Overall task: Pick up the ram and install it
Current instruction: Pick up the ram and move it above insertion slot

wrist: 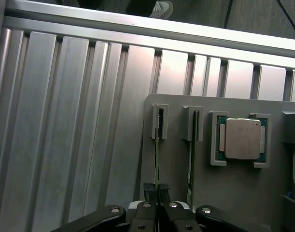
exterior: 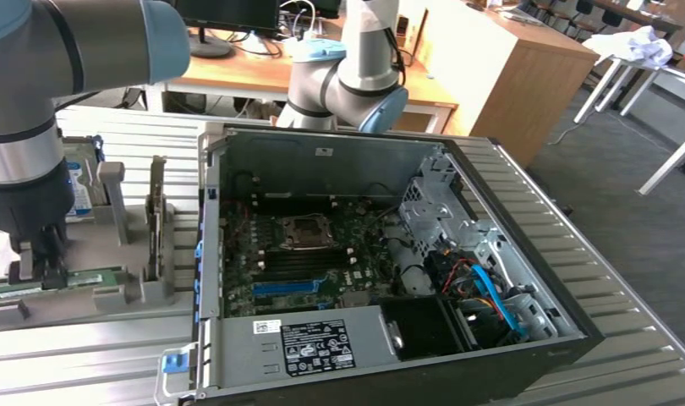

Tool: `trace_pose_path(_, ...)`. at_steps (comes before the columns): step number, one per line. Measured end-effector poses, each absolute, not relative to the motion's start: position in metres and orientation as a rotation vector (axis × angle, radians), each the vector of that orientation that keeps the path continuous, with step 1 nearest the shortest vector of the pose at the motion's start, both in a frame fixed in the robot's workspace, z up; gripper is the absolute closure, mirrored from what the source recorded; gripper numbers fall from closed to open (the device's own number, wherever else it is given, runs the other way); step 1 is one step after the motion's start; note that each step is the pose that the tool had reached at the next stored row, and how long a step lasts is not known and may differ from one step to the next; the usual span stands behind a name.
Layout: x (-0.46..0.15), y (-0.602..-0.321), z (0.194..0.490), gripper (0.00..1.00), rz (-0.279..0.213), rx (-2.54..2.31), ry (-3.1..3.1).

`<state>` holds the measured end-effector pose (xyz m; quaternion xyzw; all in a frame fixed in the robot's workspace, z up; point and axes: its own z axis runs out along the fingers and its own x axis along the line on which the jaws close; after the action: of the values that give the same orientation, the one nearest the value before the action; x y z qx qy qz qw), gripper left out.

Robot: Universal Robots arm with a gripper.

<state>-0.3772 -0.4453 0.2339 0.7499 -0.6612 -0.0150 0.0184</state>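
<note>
Ram edge-on, partly hidden between jaws

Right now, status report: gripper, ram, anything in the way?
Gripper shut on the ram. Ram on edge in gray holder. Another stick in next slot, apart.

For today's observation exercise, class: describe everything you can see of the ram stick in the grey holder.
The ram is a long, thin green circuit board with a pale sticker. It stands on edge in a slot of the grey holder, on the exterior view's left of the open computer case. The pincer is shut on it from above.
</note>
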Motion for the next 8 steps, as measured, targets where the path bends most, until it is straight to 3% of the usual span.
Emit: trace_pose_path(8, -0.3772, -0.4453, 0.2404, 0.87, -0.045, 2.328, -2.052)
